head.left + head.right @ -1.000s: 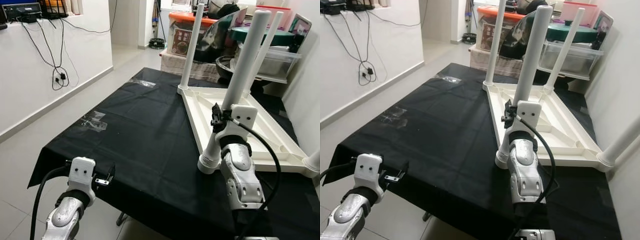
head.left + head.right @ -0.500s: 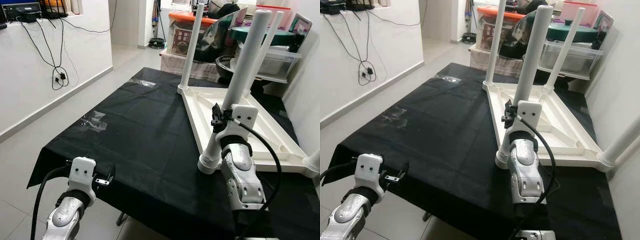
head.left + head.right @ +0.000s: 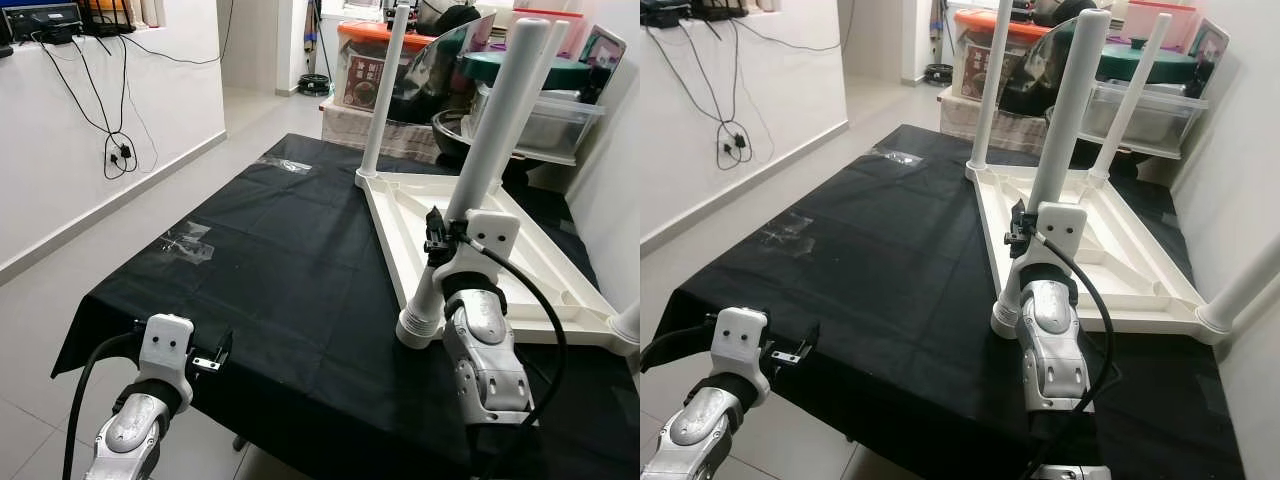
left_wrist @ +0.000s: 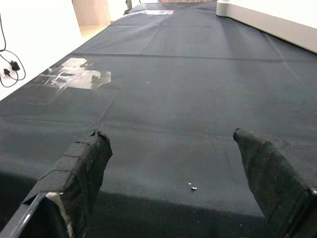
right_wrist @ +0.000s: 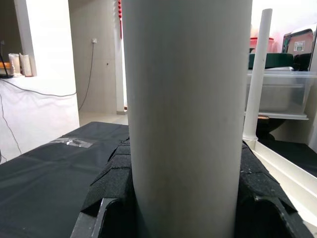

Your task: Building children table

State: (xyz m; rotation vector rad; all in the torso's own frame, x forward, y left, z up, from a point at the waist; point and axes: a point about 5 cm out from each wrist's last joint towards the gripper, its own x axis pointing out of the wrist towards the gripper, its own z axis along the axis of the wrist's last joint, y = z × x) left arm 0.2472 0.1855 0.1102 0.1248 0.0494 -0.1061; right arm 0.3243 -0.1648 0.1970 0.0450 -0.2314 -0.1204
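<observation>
Right gripper (image 5: 185,198) level, fingers clamping white table leg (image 3: 470,205), left gripper (image 4: 183,183) low, fingers spread.

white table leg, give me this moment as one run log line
right pincer: shut on near white plastic table leg | white upturned tabletop: on black cloth | left pincer: open at cloth's near edge

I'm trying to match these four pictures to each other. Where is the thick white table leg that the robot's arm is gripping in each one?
Left eye view: the near leg rises right of centre, with the right gripper on it.
Right eye view: the same leg, just right of centre.
Left wrist view: the leg is not in it; black cloth and a white tabletop edge.
Right wrist view: the leg is close up between the black fingers.
Shared landmark: the black cloth.
</observation>
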